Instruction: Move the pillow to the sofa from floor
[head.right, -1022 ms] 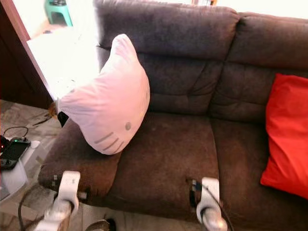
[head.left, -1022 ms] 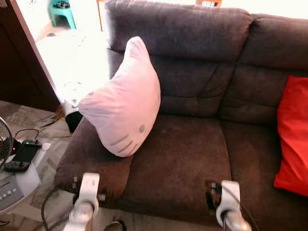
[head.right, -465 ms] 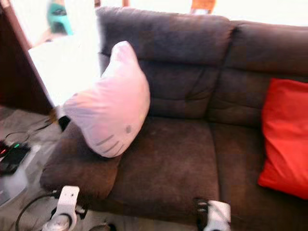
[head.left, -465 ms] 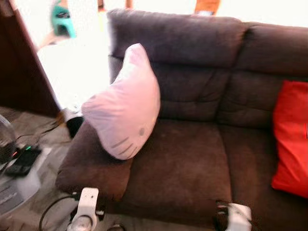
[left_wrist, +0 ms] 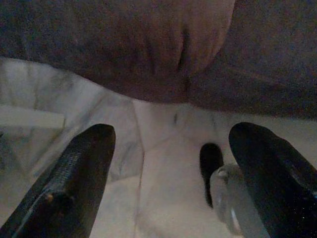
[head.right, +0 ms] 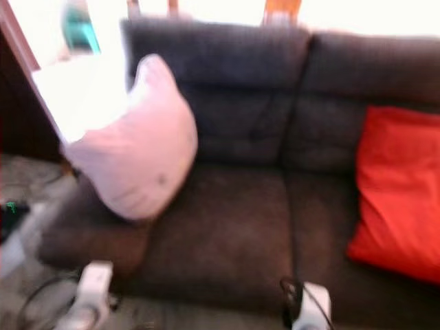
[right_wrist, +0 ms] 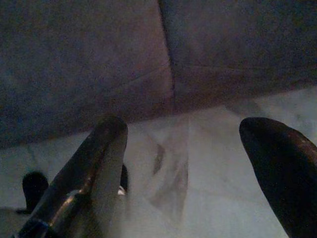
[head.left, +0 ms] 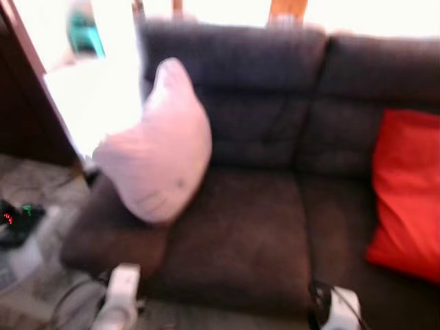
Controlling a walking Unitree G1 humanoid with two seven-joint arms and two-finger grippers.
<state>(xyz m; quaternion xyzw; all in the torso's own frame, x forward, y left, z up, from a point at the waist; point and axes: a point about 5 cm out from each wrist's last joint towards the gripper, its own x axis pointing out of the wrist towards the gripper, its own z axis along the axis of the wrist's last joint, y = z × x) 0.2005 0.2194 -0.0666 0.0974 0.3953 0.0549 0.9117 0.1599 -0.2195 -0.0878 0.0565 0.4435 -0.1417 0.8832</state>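
The pink pillow (head.left: 155, 148) is already up on the sofa (head.left: 240, 227), propped tall against the left armrest and backrest. Both end effectors hang low by the sofa's front edge, left end effector (left_wrist: 168, 173) nearer, right end effector (right_wrist: 183, 163) further, both spread wide and empty.

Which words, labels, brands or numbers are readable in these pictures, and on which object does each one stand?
None can be read: the head views are blurred.
The pink pillow on the brown sofa bears only faint face markings, no letters.
The red cushion is plain.
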